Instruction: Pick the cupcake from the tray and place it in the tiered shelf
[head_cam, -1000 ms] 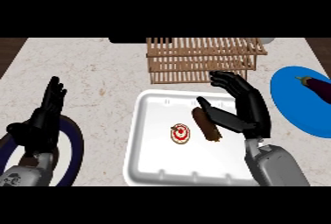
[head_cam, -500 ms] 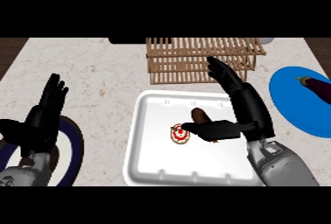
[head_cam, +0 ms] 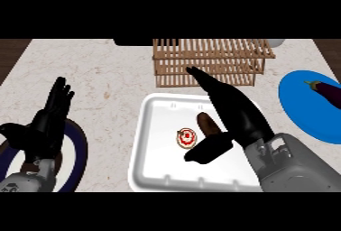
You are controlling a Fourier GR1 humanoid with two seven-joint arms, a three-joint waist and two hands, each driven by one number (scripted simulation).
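The cupcake [head_cam: 188,137] sits on the white tray [head_cam: 154,171], ungrasped, with the wooden tiered shelf [head_cam: 209,63] just beyond the tray's far edge. The right hand [head_cam: 233,113] hovers over the tray beside the cupcake, fingers straight, thumb out toward it, holding nothing. The left hand [head_cam: 50,113] rests open, well left of the tray. Grasp, lift and placement all appear left to do.

I find no readable text, no label, no brand, no number anywhere, the only marks I see a red and white pattern on top of the cupcake [head_cam: 188,137] and a dark logo-like mark on the left forearm, not legible as a sign
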